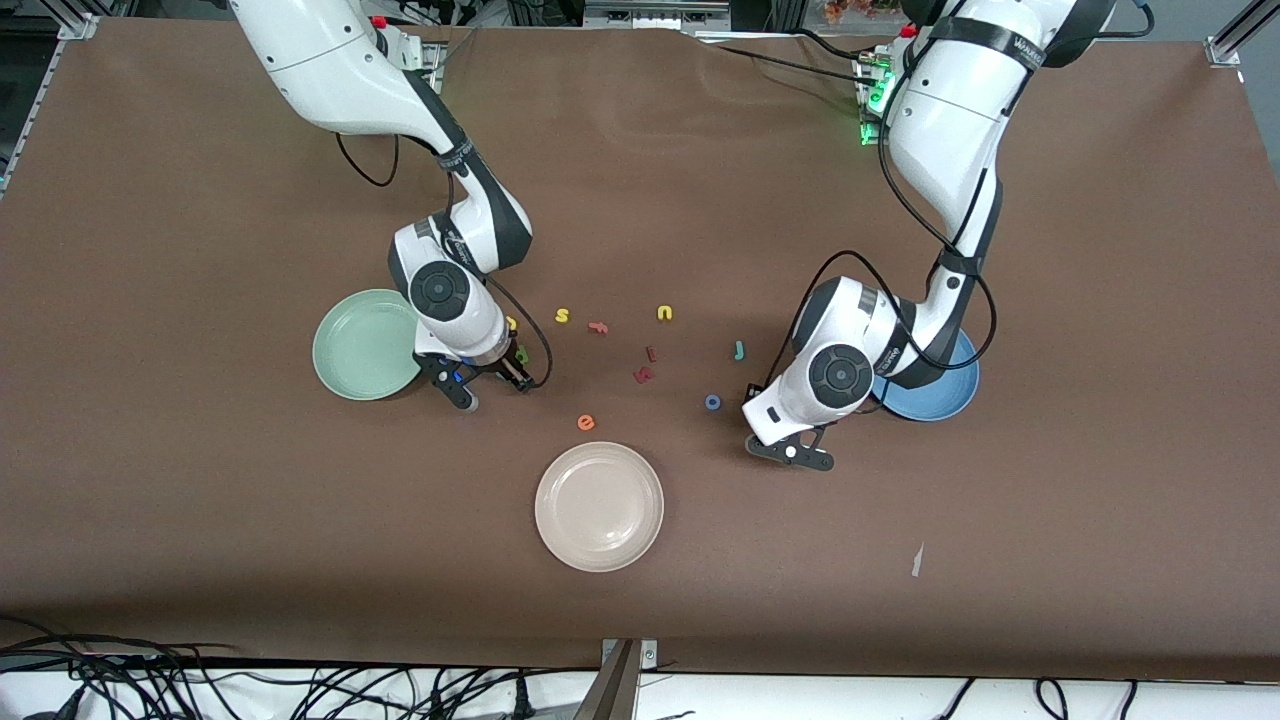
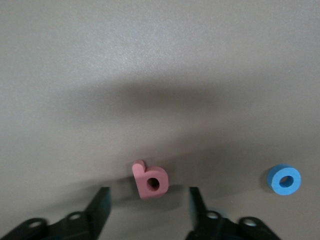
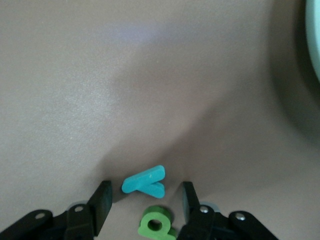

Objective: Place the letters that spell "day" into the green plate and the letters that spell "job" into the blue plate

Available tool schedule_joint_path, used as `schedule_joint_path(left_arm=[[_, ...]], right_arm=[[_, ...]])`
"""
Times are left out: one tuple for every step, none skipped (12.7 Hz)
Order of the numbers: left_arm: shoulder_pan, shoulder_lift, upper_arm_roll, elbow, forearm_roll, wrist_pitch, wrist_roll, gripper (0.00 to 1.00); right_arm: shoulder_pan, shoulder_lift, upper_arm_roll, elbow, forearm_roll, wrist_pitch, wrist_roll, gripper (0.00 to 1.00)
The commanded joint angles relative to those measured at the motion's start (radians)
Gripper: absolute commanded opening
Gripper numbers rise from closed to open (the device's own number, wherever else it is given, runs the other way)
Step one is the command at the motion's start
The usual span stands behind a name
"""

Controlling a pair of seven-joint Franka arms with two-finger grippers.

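Observation:
My left gripper [image 2: 149, 195] is down at the table beside the blue plate [image 1: 950, 400], open, with the pinkish-red "b" [image 2: 150, 180] lying between its fingers and a gap on each side. The blue "o" [image 2: 284, 180] lies close by, and the teal "j" [image 1: 739, 349] a little farther from the front camera. My right gripper [image 3: 146, 186] is low beside the green plate [image 1: 360, 345], open around the teal "y" [image 3: 144, 181]. The green "d" [image 3: 156, 225] lies just by the "y". The yellow "a" [image 1: 511, 323] peeks out beside the right arm.
A cream-white plate [image 1: 598, 505] sits nearest the front camera. Between the arms lie a yellow "s" [image 1: 562, 315], a yellow "u" [image 1: 665, 313], an orange "e" [image 1: 586, 422], a pinkish letter [image 1: 598, 326] and two dark red letters [image 1: 645, 370].

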State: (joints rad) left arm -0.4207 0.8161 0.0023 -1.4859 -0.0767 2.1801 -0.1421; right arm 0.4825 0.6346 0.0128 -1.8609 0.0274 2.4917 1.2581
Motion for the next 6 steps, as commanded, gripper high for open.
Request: schedule_joint_path(left_arm=[[-0.006, 0.023, 0.007, 0.027, 0.026, -0.008, -0.027, 0.56], [-0.006, 0.026, 0.007, 0.027, 0.025, -0.006, -0.039, 0.54], [-0.007, 0.026, 0.007, 0.027, 0.025, -0.002, -0.048, 0.51], [-0.007, 0.029, 0.007, 0.026, 0.025, 0.018, -0.051, 0.49], [-0.007, 0.035, 0.007, 0.027, 0.025, 0.024, -0.068, 0.46], [-0.007, 0.037, 0.007, 0.027, 0.025, 0.029, -0.077, 0.45]], right_arm=[[0.008, -0.012, -0.007, -0.023, 0.011, 0.012, 0.007, 0.57], [0.007, -0.015, -0.007, -0.023, 0.011, 0.012, 0.007, 0.47], [0.008, -0.016, -0.007, -0.023, 0.011, 0.012, 0.007, 0.33], [0.008, -0.016, -0.007, -0.023, 0.011, 0.010, 0.007, 0.24], [0.007, -0.026, -0.011, -0.023, 0.011, 0.004, 0.004, 0.23], [0.007, -0.042, -0.023, -0.024, 0.011, -0.003, -0.008, 0.20]])
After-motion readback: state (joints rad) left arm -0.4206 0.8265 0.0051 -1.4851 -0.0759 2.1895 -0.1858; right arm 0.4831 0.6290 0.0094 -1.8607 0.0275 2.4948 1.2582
